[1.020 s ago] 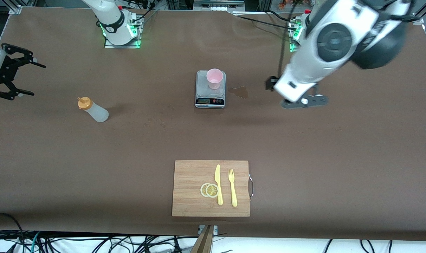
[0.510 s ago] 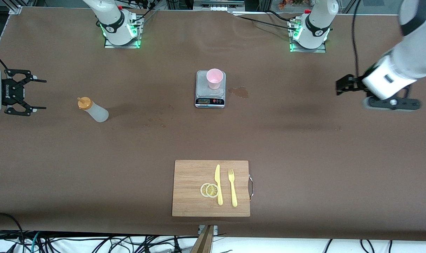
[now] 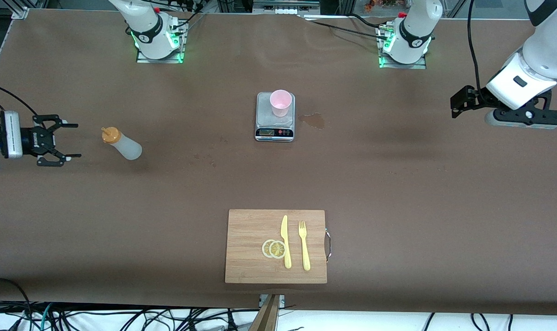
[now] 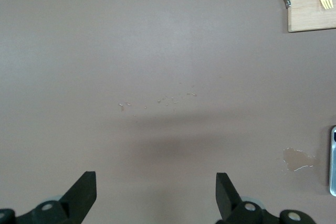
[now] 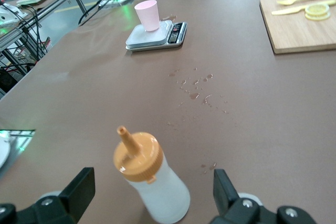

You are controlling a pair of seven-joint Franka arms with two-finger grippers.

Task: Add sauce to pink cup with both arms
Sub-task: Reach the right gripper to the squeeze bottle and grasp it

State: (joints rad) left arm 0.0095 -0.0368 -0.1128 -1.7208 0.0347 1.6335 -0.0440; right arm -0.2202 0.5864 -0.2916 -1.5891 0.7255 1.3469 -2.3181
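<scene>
The sauce bottle, whitish with an orange nozzle cap, stands upright on the table toward the right arm's end. My right gripper is open and slanted down, pointing at the bottle from a short gap, touching nothing. In the right wrist view the bottle stands just ahead of the right gripper, in line with the gap between the fingers. The pink cup stands upright on the scale; it also shows in the right wrist view. My left gripper is open and empty, over bare table at the left arm's end, also seen in its wrist view.
A wet stain lies beside the scale toward the left arm's end. A wooden cutting board with lemon slices, a yellow knife and a fork lies nearer the front camera.
The left arm has swung away from beside the scale to the left arm's end of the table. The right gripper has come lower and closer to the bottle.
</scene>
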